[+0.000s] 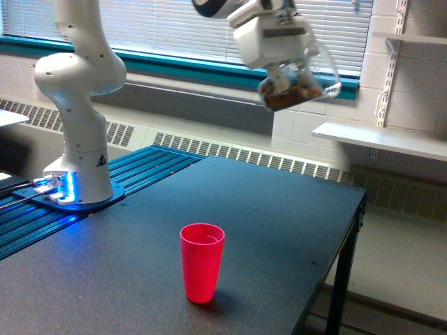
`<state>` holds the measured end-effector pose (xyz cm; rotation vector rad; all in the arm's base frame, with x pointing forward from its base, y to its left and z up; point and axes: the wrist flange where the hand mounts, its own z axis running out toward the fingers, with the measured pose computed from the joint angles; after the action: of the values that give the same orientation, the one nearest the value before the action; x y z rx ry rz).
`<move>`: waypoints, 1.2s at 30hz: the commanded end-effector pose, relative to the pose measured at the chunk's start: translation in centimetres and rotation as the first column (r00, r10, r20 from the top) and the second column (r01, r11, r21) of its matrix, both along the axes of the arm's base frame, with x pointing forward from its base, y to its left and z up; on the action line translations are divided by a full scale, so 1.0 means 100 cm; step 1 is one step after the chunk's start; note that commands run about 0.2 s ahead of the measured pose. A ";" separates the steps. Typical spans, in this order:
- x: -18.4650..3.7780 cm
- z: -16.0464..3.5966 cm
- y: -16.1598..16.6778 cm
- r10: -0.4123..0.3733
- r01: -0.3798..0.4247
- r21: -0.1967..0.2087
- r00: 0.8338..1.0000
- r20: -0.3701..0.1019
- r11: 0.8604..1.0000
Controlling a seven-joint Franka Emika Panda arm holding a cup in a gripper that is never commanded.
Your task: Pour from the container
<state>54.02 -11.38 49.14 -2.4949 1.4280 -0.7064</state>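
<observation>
Tool: the tool [288, 75] hangs high in the exterior view, in front of the window blinds [174, 28], and it is clenched around the container [300, 82].
Container: a clear plastic jar, tilted, in the air well above the desk [265, 209]. Its mouth points to the exterior view's right and a little up. Brown pieces [290, 96] lie in its lower part.
Red cup: the red cup [202, 262] stands upright on the desk, near the front edge, lower and more to the exterior view's left than the container, well apart from it.
Way between: nothing stands between the container and the red cup; there is only open air and bare dark desk surface.
Arm: the white robot arm [77, 98] stands on its base [77, 192] at the exterior view's left, with a blue light at the foot.
Around: a white shelf [380, 139] is on the wall at the exterior view's right, and a radiator grille [244, 155] runs under the window.
Hidden: the fingers are mostly covered by the white tool body and the jar wall, so their exact contact is hard to see. The arm's upper links are cut off by the top edge. What the brown pieces are, I cannot tell.
</observation>
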 end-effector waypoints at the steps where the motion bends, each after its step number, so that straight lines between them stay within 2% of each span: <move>1: -0.024 -0.003 -0.018 -0.107 0.107 0.024 0.994 0.010 0.994; 11: -0.064 -0.031 -0.033 -0.200 0.202 0.050 0.979 -0.037 0.978; 18: -0.090 -0.052 -0.043 -0.258 0.263 0.072 0.964 -0.070 0.962; 36: -0.129 -0.095 -0.069 -0.337 0.355 0.124 0.930 -0.144 0.927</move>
<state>41.84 -17.17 39.94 -2.2804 1.8757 -0.4854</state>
